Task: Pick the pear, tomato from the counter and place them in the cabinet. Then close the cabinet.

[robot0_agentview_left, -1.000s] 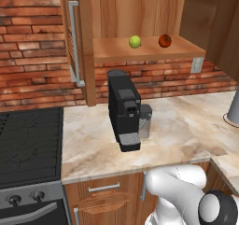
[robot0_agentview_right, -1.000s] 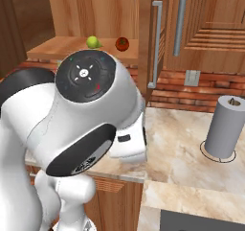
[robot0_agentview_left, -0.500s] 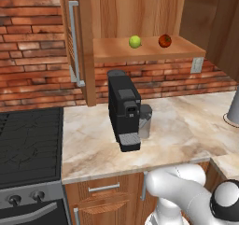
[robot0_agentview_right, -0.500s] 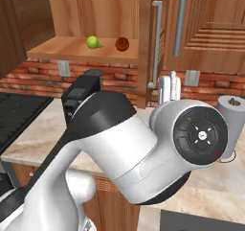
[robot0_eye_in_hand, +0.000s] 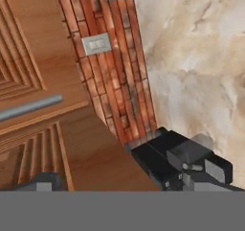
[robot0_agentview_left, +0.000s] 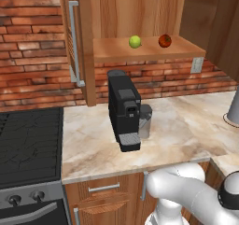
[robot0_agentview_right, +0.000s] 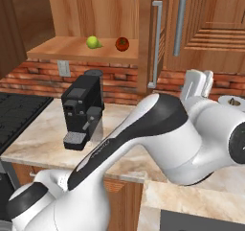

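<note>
Both fruits are in place: the pear (robot0_agentview_left: 135, 41) and the tomato (robot0_agentview_left: 165, 40) sit side by side, a little apart, toward the middle of the wooden shelf (robot0_agentview_left: 112, 49) inside the open cabinet (robot0_agentview_right: 67, 14). By the look of it the placing half of the job is done and only the closing is left; the cabinet's left door (robot0_agentview_left: 74, 42) stands swung out at the shelf's left edge, its long silver bar handle (robot0_agentview_left: 73, 44) facing the room, and the right door (robot0_agentview_right: 154, 38) juts forward at the shelf's right end.

The white arm (robot0_agentview_right: 158, 134) reaches up and to the right, its hand raised over the counter's right part. Whether the end effector is wide or narrow cannot be told, though nothing appears to be held.

The beige marbled counter carries a black coffee machine (robot0_agentview_left: 123, 108) near its back edge, below the shelf, and a grey cylinder (robot0_agentview_left: 233, 108) at its far right. A black stove top (robot0_agentview_left: 28, 137) adjoins the counter's left edge; red brick wall (robot0_agentview_left: 32, 42) with a pale outlet plate (robot0_agentview_left: 198, 65) runs behind.
</note>
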Controlling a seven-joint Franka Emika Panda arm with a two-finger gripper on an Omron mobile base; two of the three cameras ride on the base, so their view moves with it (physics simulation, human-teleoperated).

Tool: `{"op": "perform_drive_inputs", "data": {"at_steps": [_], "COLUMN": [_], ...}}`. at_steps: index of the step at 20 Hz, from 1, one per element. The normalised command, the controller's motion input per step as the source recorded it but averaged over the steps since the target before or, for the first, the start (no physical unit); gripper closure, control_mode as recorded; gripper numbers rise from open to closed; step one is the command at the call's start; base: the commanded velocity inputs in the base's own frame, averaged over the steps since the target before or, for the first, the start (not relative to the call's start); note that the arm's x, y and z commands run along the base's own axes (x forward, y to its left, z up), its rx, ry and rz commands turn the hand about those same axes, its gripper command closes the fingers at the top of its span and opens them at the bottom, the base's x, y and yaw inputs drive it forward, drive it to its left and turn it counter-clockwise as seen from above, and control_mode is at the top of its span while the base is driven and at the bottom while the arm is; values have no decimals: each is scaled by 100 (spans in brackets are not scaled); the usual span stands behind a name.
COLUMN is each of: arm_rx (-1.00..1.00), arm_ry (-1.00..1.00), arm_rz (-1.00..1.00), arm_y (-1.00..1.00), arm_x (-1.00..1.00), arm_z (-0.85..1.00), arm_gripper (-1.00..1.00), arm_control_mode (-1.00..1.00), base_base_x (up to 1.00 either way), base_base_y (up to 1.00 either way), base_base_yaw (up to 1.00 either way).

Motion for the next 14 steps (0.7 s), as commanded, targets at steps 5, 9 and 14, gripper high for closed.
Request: {"op": "perform_drive_inputs", "data": {"at_steps": [5,9,14], "arm_rx": [20,16,5], "arm_ry": [-19,-14,-18], "arm_rz": [-3,-9,-4], "arm_y": [-1,0,16], "arm_x": [49,58,50], "arm_z": [-1,-9,-23], "arm_gripper": [-100,-100,-100], "arm_control_mode": [-100,-100,-100], "base_base_x": [0,0,0], "base_base_y": [0,0,0], "base_base_yaw": [0,0,0]}}
